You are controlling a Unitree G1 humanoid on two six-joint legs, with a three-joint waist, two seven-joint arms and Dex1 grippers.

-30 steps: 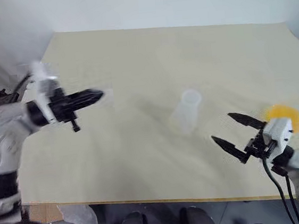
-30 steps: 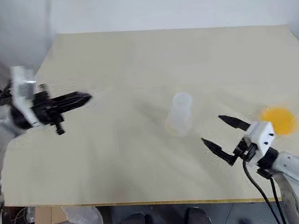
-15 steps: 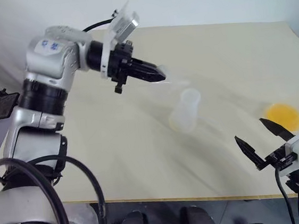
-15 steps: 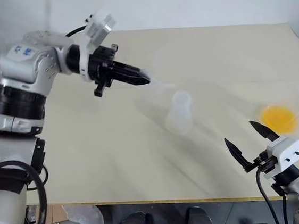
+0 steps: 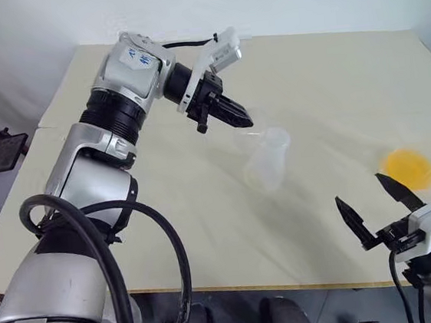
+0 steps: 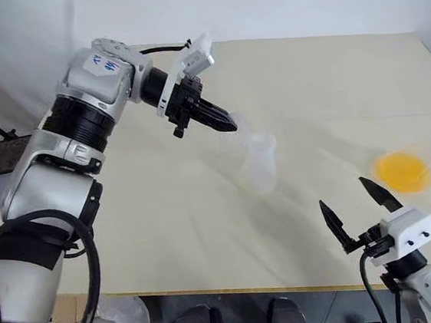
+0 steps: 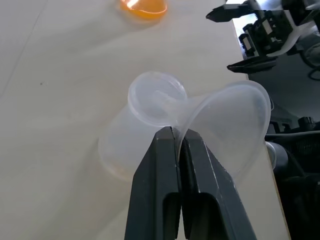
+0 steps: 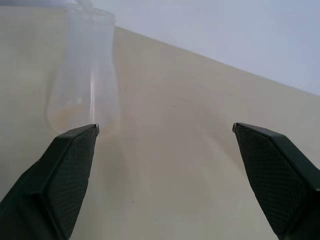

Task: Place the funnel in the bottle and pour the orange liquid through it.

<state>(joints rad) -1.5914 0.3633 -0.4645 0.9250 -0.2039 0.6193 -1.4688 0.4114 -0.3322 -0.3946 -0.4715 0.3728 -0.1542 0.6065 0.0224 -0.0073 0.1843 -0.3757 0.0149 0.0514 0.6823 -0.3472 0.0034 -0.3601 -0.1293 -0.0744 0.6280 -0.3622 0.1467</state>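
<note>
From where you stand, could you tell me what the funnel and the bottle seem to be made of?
The funnel: thin, clear, colourless, probably plastic; its rim is pinched between the left gripper's shut fingers and the tabletop shows through it.
The bottle: clear, slightly cloudy wall with a soft sheen, plastic or glass, I cannot tell which.

Pale beige surface (image 5: 207, 232), plain and matte, set against a white wall (image 5: 276, 1). Below its near edge, crumpled clear plastic (image 6: 123, 314) on the floor.
</note>
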